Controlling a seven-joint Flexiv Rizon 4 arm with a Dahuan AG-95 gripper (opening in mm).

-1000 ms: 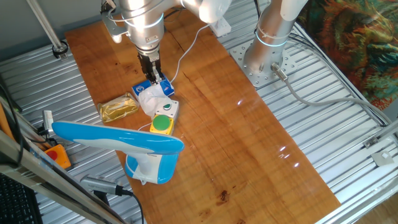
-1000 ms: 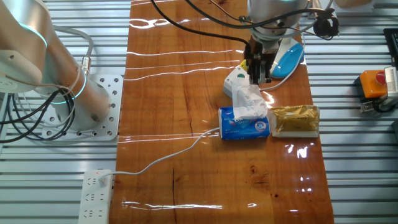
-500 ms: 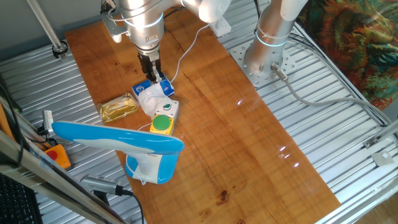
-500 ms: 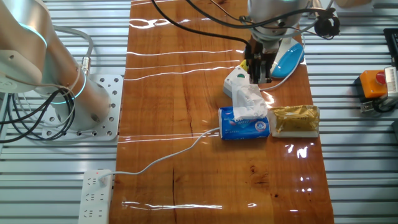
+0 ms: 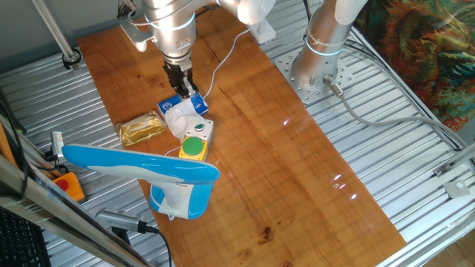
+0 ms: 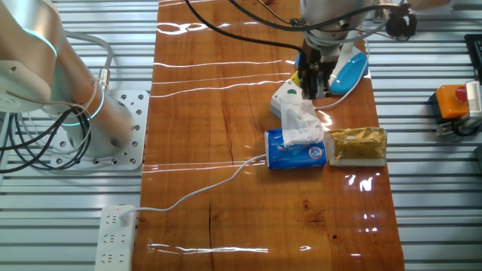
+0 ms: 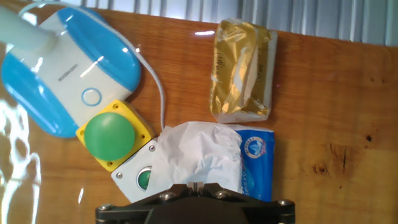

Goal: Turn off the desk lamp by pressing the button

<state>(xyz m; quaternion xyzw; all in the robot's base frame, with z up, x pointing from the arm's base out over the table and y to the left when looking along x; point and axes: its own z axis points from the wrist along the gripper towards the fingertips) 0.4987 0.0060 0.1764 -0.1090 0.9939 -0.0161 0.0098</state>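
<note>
Button [image 7: 109, 136], green in its yellow surround on a small white box [image 5: 199, 133], sits on the wooden desk [image 5: 282, 170] just beside the desk lamp [image 5: 159, 174]'s round blue base. My jaws hang above the blue tissue pack [image 6: 297, 148] and its white tissue [image 7: 198, 155], near the button but not over it. They are together: the black fingers [image 5: 181, 80] are shut. A gold packet [image 7: 242, 70] lies beside the tissues.
</note>
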